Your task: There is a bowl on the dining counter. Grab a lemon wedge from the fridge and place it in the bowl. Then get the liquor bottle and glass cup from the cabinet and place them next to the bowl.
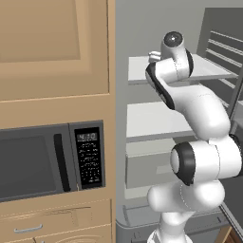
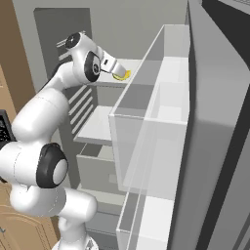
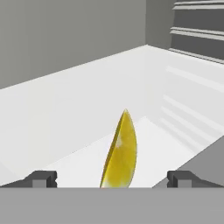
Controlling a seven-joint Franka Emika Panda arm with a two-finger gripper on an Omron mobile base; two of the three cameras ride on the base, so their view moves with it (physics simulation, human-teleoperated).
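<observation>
The open grey steel fridge (image 2: 215,122) exposes white shelves. On its upper shelf (image 3: 87,109) rests the small yellow lemon wedge (image 3: 120,153), centred between the spread fingertips of the hand (image 3: 111,179), aligned so closing would pinch it.

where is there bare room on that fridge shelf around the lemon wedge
The white shelf is bare on both sides of the lemon wedge and behind it, back to the grey rear wall. The only tight spot is at the wedge itself, which stands between the fingertips of the open gripper. The shelf below also looks bare.
</observation>
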